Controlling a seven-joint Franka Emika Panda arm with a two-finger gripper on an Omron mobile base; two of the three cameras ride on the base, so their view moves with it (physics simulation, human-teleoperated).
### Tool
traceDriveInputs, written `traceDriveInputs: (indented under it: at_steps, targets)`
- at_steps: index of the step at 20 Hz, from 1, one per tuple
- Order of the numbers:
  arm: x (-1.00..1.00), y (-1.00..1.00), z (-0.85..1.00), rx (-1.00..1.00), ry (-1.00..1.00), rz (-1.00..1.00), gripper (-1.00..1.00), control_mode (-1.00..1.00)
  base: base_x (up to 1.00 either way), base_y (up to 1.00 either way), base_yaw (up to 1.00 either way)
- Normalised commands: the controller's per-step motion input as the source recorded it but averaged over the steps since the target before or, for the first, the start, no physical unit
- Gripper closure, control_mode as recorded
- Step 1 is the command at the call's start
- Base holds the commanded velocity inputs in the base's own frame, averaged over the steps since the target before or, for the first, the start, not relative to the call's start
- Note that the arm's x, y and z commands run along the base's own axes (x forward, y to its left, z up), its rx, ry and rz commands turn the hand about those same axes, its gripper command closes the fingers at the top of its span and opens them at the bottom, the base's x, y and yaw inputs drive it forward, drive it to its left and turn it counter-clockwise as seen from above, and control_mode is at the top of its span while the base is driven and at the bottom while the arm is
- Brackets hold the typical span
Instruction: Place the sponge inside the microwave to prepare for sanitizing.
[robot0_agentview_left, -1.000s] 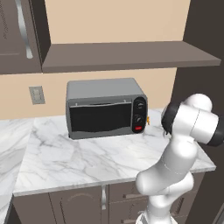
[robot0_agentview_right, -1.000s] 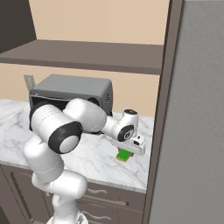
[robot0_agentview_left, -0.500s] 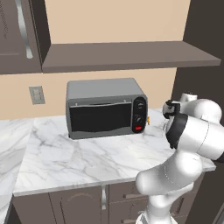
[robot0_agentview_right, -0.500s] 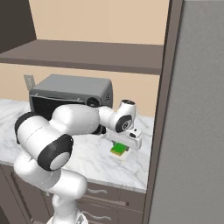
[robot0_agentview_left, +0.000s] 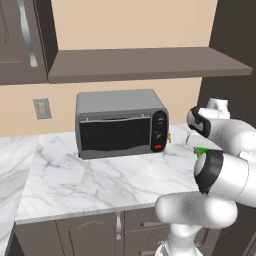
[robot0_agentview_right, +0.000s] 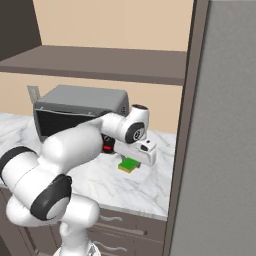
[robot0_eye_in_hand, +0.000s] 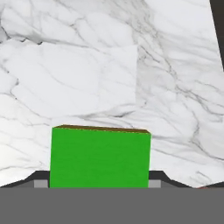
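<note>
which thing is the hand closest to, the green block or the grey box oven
The sponge, the small green block held in the gripper above the marble counter. The grey toaster oven with round knobs stands farther back by the wall.

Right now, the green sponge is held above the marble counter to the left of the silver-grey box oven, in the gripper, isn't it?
Not quite: the sponge is to the right of the box oven, not its left. The right base view shows it held in the gripper, above the marble counter.
</note>
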Motion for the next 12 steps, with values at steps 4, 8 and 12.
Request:
traceDriveInputs:
  at_steps: [4, 8, 12]
  targets:
    - [-0.43, 0.17, 0.4, 0.0, 0.02, -0.06, 1.0, -1.0, 0.0, 0.0, 0.0]
    - [-0.49, 0.2, 0.4, 0.0, 0.0, 0.0, 1.0, -1.0, 0.0, 0.0, 0.0]
    - [-0.45, 0.28, 0.43, 0.0, -0.03, 0.0, 1.0, -1.0, 0.0, 0.0, 0.0]
